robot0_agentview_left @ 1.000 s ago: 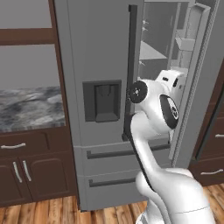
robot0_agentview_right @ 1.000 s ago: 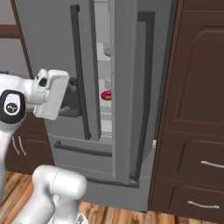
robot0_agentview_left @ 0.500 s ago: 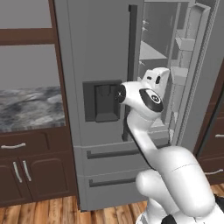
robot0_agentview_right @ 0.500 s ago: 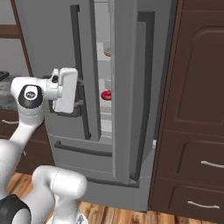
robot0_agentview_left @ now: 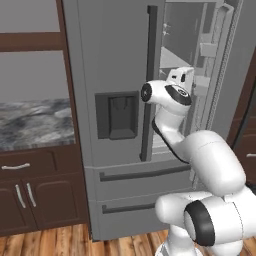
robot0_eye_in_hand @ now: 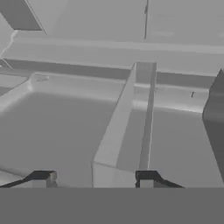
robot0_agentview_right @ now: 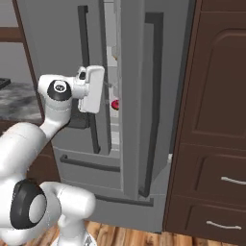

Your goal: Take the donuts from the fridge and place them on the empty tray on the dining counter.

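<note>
The grey fridge (robot0_agentview_left: 110,60) stands with its right door (robot0_agentview_right: 158,96) swung open. Through the gap, a red-frosted donut (robot0_agentview_right: 115,104) lies on a shelf. Higher up sits a small tan thing (robot0_agentview_right: 114,55), too small to name. My white hand (robot0_agentview_right: 91,89) is level with the red donut and just outside the gap, pointing at the inner side of the open right door; from the left side the hand (robot0_agentview_left: 181,77) is at the opening. My gripper (robot0_eye_in_hand: 94,178) has its fingertips (robot0_eye_in_hand: 41,177) apart, and a grey ridge (robot0_eye_in_hand: 118,131) of the fridge interior runs between them, with nothing held. The tray and dining counter are out of view.
A marbled worktop (robot0_agentview_left: 35,120) over brown cabinets lies left of the fridge. Tall dark brown cabinets with drawers (robot0_agentview_right: 216,120) stand close on the right. The open door's bins (robot0_agentview_left: 212,50) flank the opening. The left door carries the dark dispenser recess (robot0_agentview_left: 117,115).
My hand has swung from in front of the left door toward the open gap and risen a little. The forearm has rolled round, and the arm now reaches further forward.
</note>
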Controlling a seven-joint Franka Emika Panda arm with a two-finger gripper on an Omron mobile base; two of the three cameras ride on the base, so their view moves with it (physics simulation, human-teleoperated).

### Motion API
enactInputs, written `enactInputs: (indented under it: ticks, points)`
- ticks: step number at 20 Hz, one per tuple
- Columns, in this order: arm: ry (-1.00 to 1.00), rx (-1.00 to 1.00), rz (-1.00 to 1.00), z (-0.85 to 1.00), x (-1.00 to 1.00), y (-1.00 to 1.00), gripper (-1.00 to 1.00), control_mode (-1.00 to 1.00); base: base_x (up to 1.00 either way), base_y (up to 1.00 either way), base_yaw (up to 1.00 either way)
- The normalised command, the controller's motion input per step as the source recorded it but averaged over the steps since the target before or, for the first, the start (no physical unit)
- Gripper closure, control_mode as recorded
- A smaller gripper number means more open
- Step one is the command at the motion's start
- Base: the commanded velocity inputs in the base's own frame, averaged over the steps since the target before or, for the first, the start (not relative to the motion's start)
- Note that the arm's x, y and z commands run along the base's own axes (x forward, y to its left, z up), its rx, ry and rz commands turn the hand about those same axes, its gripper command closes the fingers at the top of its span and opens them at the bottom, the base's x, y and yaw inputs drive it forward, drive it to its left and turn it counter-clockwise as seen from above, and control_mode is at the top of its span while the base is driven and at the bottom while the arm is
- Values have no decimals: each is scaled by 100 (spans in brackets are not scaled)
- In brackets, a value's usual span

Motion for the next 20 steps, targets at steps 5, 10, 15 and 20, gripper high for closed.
enactInputs:
  ticks: [5,10,15,20]
  points:
    - [8,0,-13,-4,-44,-83,-100,-100,0,0,0]
    - [0,0,-19,-22,-100,-100,-100,-100,0,0,0]
    - [0,0,-17,-21,-99,-100,-100,-100,0,0,0]
    - [0,1,-17,-17,-89,-100,-100,-100,0,0,0]
